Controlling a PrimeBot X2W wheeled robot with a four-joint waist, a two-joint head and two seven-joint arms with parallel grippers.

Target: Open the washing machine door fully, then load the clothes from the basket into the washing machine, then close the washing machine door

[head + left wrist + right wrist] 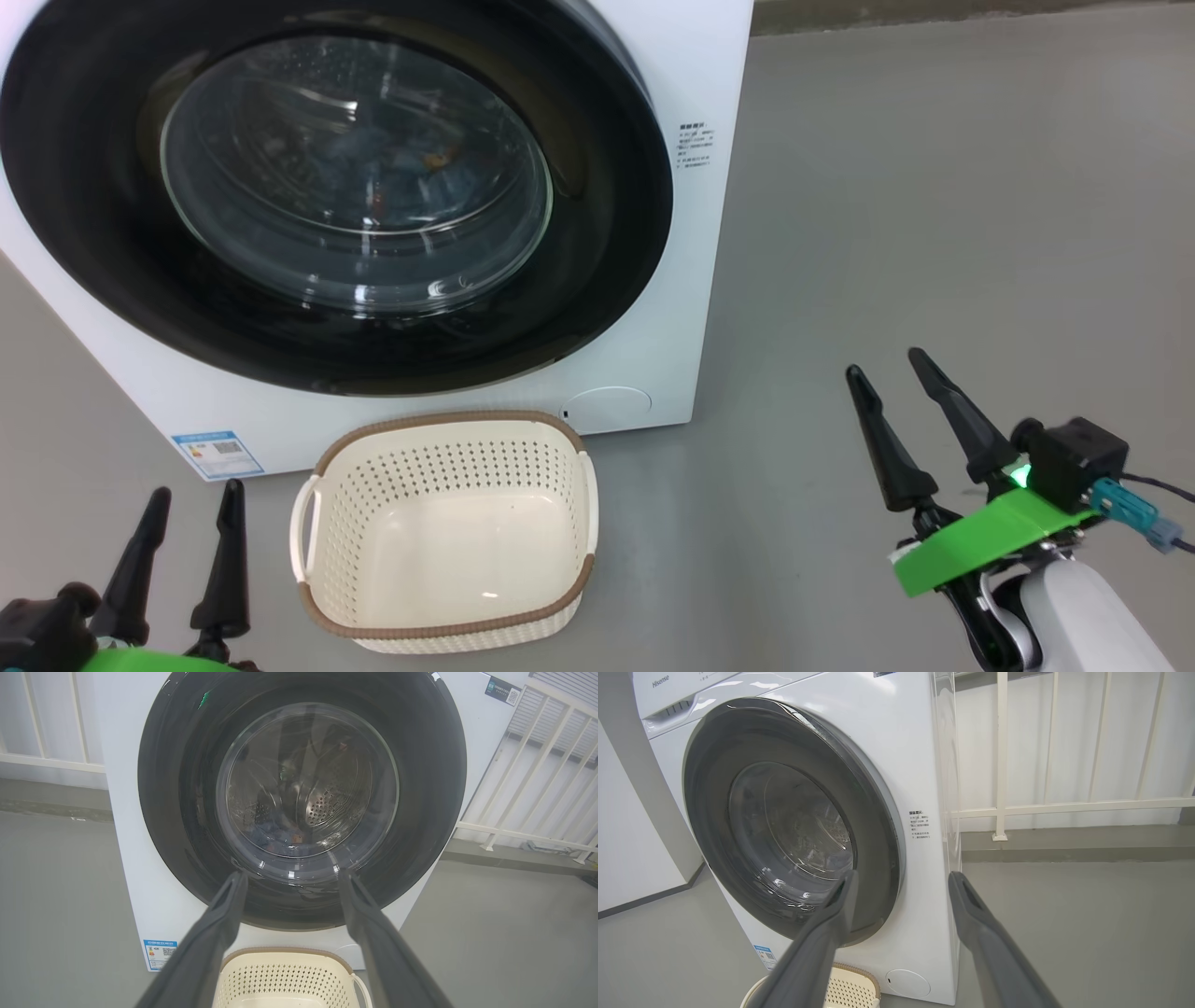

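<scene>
The white washing machine point(709, 84) stands ahead with its round black door point(75, 215) closed flat against the front. Through the glass porthole point(355, 177) blue clothes point(411, 163) with an orange spot lie inside the drum; the clothes point(280, 835) also show in the left wrist view. The cream basket point(448, 532) sits on the floor before the machine, nothing in it. My left gripper point(191, 499) is open at the lower left beside the basket. My right gripper point(887, 369) is open at the right, clear of the machine. Both hold nothing.
Grey floor point(934, 233) spreads to the right of the machine. A white railing point(1064, 807) runs behind it on the right. A blue label sticker point(217, 453) and a round white flap point(607, 409) mark the machine's lower front.
</scene>
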